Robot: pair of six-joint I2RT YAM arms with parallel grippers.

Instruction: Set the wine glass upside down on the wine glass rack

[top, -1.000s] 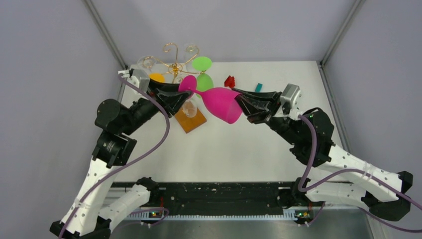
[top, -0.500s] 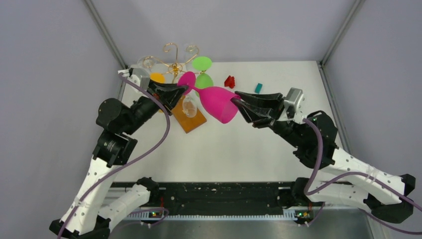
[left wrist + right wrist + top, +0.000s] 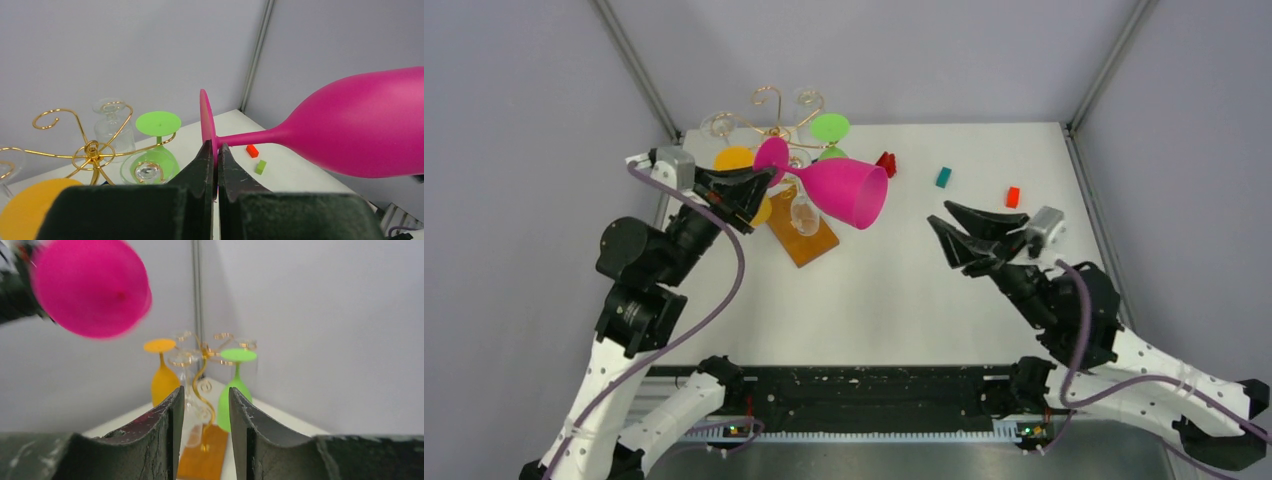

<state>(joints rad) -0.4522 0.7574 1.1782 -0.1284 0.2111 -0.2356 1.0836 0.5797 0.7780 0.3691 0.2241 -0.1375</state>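
1. Wine glass [image 3: 844,190] lies sideways in air beside the wine glass rack [image 3: 810,248], foot seemingly near its wire arms; left gripper [image 3: 216,152] pinches the foot's rim.
2. Right gripper [image 3: 940,214] stands parted, empty, well apart.

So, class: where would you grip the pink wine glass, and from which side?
Grip its foot disc from the robot's left, as the left gripper does: the pink wine glass lies sideways, bowl pointing right, leaving the thin disc's rim exposed.

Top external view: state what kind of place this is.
Probably a robotics lab test cell: plain grey walls, a white table, a left arm and right arm bolted at its near edge.
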